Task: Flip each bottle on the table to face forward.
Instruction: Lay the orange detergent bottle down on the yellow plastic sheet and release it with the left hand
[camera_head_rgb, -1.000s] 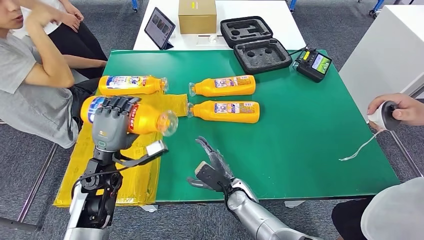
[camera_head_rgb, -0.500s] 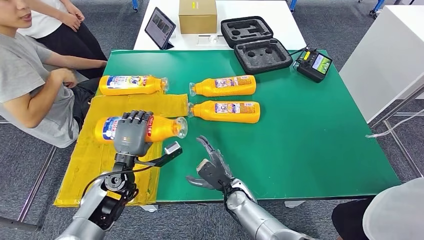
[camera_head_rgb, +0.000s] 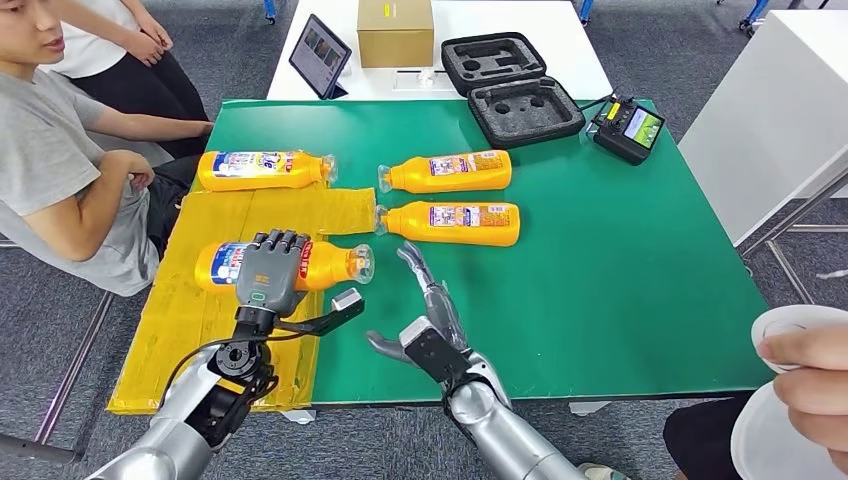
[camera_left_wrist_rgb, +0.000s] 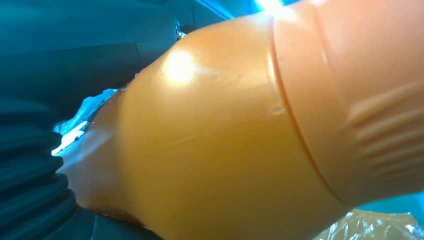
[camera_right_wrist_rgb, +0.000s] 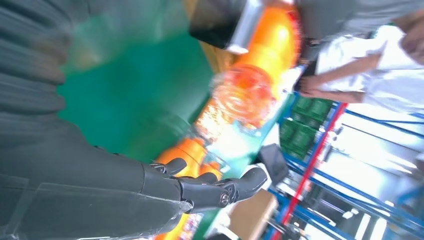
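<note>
Orange bottles, four in all, three lying on their sides on the green desk (camera_head_rgb: 620, 260) at mid-task. Nearest the robot, held bottle (camera_head_rgb: 325, 263) grasped around the middle by the left hand (camera_head_rgb: 270, 275), fingers wrapped over the body; well above the yellow sheet (camera_head_rgb: 200, 320) at the desk's left side. Long axis running left to right across the desk, clear neck end toward the right, base toward the seated person (camera_head_rgb: 60, 170). Blue-and-white label showing past the fingers, so probably turned face up already, though the hand covers much of it. In the left wrist view, orange body close against the palm.

Right hand (camera_head_rgb: 425, 320) released and empty, fingers spread and raised over the green surface just right of the held bottle's neck, touching nothing.

Far-left bottle (camera_head_rgb: 262, 170) lying at the sheet's far edge, neck to the right, label up. Two middle bottles (camera_head_rgb: 450, 172) and (camera_head_rgb: 455, 222) side by side, parallel, necks to the left, labels up. All four long axes roughly parallel.

By the look of it, most of the turning done; release of the held bottle left, plus a check of label facing.

At the desk's far edge: black foam case (camera_head_rgb: 510, 85), handheld controller (camera_head_rgb: 628, 128); beyond it, tablet (camera_head_rgb: 320, 55), cardboard box (camera_head_rgb: 395, 30).
</note>
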